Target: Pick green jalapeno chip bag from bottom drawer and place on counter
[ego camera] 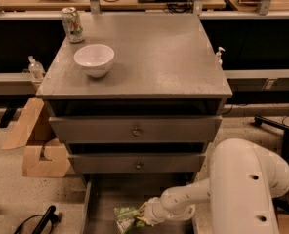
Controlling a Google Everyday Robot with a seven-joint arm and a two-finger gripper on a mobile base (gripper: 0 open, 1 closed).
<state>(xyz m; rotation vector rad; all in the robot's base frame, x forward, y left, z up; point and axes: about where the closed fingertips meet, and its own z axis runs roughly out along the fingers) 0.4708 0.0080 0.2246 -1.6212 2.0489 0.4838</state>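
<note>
The green jalapeno chip bag [124, 219] hangs crumpled from my shut gripper in the open bottom drawer [101, 203], at the lower edge of the camera view. My gripper [143, 214] reaches into that drawer from the right, at the end of my white arm [247, 189], and its tip meets the bag's right side. The bag does not hide the tip. The counter [159, 57] is the grey cabinet top above.
A white bowl [94, 59] and a green-and-white soda can [72, 24] stand on the counter's left side. Two shut knobbed drawers [134, 129] sit above the open one. A cardboard box [42, 150] lies on the floor at the left and a black chair base [281, 130] at the right.
</note>
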